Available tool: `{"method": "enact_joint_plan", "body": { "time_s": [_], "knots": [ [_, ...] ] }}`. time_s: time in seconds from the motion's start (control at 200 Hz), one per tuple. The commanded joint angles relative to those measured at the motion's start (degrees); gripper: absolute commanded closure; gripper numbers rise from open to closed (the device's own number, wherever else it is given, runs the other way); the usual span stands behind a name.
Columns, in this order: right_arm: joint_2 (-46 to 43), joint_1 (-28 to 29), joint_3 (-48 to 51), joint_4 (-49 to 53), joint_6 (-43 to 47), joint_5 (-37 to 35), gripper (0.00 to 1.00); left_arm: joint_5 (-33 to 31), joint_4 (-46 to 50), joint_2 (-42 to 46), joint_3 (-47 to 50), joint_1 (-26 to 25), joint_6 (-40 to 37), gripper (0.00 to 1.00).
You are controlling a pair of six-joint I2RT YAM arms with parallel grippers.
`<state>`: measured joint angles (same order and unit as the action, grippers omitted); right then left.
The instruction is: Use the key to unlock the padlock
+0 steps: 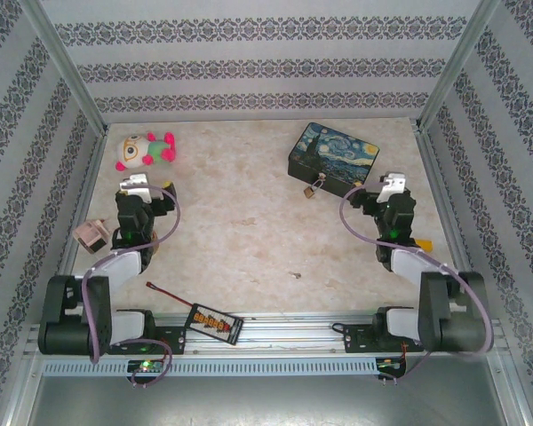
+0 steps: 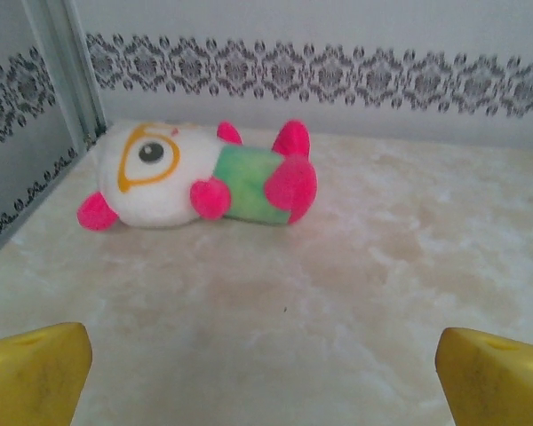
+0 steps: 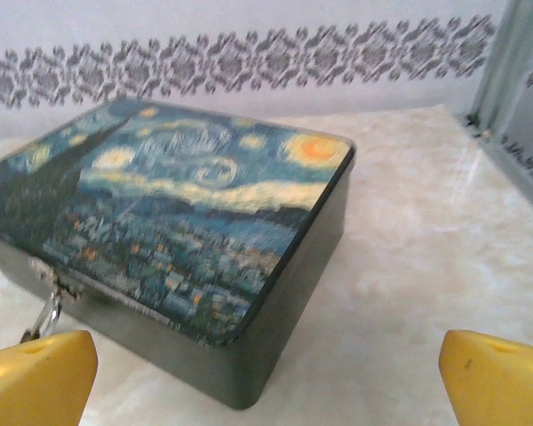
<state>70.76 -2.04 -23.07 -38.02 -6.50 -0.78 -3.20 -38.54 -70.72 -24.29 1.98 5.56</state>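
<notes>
small brass-coloured padlock with a thin silvery shackle (image 1: 309,190) is hanging at the near side of the dark blue-and-yellow starry-night tin box (image 1: 333,158). right gripper (image 3: 266,380) is hovering just beside the box, yellow fingers spread apart. left gripper (image 2: 266,382) is waiting well left of the box, fingers likewise apart, facing a pink, white and green plush toy (image 2: 195,177).

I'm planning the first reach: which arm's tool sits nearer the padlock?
The right tool: it faces the starry tin box with the padlock at its latch, while the left tool faces the plush toy on the table's far side.
</notes>
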Motion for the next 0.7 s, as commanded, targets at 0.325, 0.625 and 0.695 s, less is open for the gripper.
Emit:
{"method": "enact_joint_plan", "body": {
  "time_s": [0.325,0.625,0.695],
  "knots": [
    [-3.95,-0.68,-21.71,43.51,-17.17,-8.68,0.02,4.05,25.56,-3.55,-24.26,-10.75,15.79,0.01],
    [8.12,-1.21,-32.44,50.78,-22.86,-1.79,0.05,8.85,29.15,-25.77,-45.22,-23.23,20.82,0.01],
    [11.53,-1.21,-35.02,52.21,-23.37,-0.27,0.08,8.83,30.67,-30.79,-50.15,-25.39,20.68,0.01]
  ]
}}
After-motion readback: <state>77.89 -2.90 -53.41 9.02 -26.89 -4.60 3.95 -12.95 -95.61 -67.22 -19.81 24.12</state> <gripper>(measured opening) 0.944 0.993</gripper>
